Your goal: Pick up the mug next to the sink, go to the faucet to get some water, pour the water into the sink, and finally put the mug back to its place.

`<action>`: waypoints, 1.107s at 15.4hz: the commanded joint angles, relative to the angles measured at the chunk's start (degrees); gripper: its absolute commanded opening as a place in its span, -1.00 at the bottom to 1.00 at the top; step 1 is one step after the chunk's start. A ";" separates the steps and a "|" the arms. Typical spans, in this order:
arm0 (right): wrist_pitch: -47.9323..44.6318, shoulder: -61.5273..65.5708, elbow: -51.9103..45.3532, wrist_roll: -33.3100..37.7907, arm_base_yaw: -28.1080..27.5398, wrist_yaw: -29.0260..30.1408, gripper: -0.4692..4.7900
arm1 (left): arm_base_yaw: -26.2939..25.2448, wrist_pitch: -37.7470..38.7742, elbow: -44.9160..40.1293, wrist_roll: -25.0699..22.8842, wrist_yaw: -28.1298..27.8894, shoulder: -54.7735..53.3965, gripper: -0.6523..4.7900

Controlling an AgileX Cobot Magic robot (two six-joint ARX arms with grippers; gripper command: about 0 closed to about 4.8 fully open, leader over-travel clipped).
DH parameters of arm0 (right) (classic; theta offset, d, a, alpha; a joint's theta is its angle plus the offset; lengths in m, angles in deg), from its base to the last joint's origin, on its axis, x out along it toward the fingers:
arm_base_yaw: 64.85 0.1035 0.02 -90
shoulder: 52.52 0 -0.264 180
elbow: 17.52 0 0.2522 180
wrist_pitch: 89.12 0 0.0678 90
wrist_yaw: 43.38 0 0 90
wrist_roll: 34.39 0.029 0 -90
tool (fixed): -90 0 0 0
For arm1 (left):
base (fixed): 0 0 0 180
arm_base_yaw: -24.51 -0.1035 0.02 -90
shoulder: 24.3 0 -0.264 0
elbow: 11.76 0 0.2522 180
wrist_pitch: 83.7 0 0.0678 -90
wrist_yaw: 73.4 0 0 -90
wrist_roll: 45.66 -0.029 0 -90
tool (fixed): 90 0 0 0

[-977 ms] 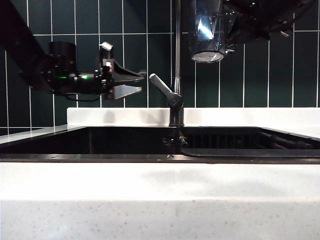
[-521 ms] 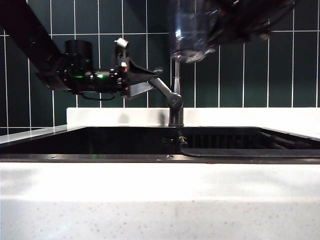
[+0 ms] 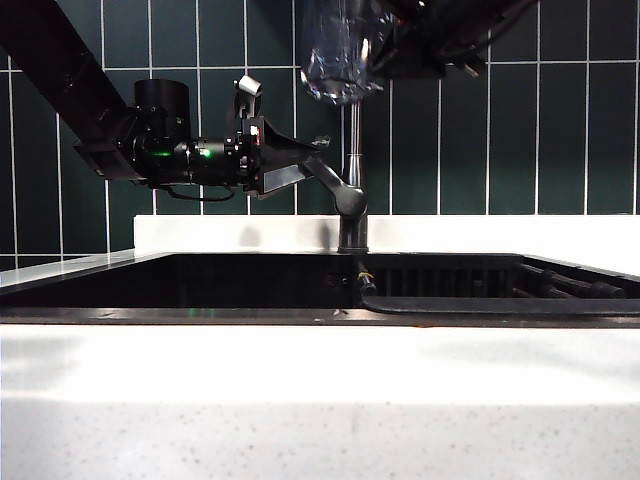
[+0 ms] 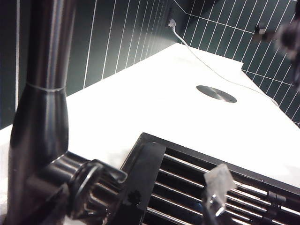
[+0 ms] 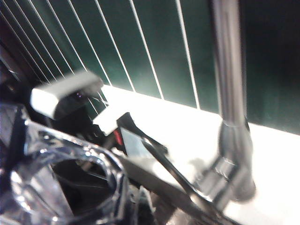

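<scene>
- right gripper (image 3: 385,45) clamped on mug (image 3: 340,55), high beside faucet (image 3: 352,190) pipe; could knock pipe, mug slips
- left gripper (image 3: 300,163) jaws apart at lever (image 3: 328,178); may miss it

I see a clear, glassy faceted mug (image 3: 338,60), a smooth dark metal faucet (image 3: 351,200) with a dull sheen, a matt black ribbed sink (image 3: 200,315), a white speckled stone-like tabletop (image 3: 320,400), and glossy dark green wall tiles (image 3: 560,140).

Dark green wall tiles (image 3: 560,140) with white grout, black sink (image 3: 250,285), white speckled counter (image 3: 320,420), dark grey faucet (image 3: 350,200).
</scene>
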 commanded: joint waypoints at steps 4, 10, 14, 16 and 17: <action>0.04 -0.02 2.84 0.22 0.37 1.22 -0.84 | 0.07 -3.74 0.57 0.00 2.23 0.17 0.57; 0.61 -0.02 2.84 -0.22 0.37 1.25 -0.84 | 0.07 -5.64 0.55 0.33 10.49 0.20 0.47; 0.63 -0.04 2.84 -0.24 0.37 1.22 -0.85 | 0.42 -5.64 0.55 1.49 14.25 0.20 0.47; 0.63 -0.04 2.84 -0.22 0.37 1.25 -0.84 | 0.77 -5.62 0.50 0.85 11.21 0.20 0.48; 0.63 -0.04 2.84 -0.22 0.37 1.25 -0.84 | 0.79 -5.60 0.50 0.26 7.93 0.20 0.48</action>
